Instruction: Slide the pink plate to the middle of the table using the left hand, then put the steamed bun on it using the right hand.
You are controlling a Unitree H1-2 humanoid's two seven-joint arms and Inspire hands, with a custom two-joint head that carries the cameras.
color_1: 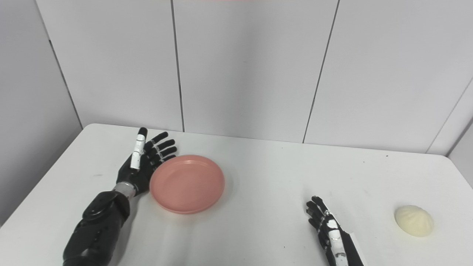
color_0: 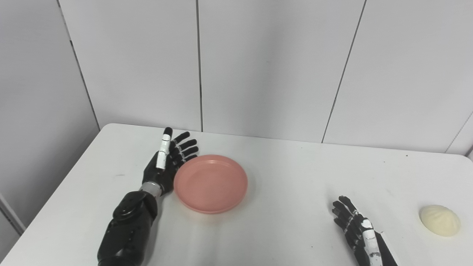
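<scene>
The pink plate (color_0: pixel 210 183) lies empty on the white table (color_0: pixel 288 173), left of centre. My left hand (color_0: pixel 168 159) is open, fingers straight and apart, its palm against the plate's left rim. The cream steamed bun (color_0: pixel 439 220) sits on the table at the far right, near the front. My right hand (color_0: pixel 351 221) is open and empty, resting low at the front right, a hand's width left of the bun and apart from it. The same scene shows in the right eye view, with the plate (color_1: pixel 187 183) and the bun (color_1: pixel 414 220).
Grey wall panels (color_0: pixel 258 66) stand right behind the table's far edge. The table's left edge runs well to the left of my left arm. A small white tag lies by my right wrist (color_0: pixel 380 236).
</scene>
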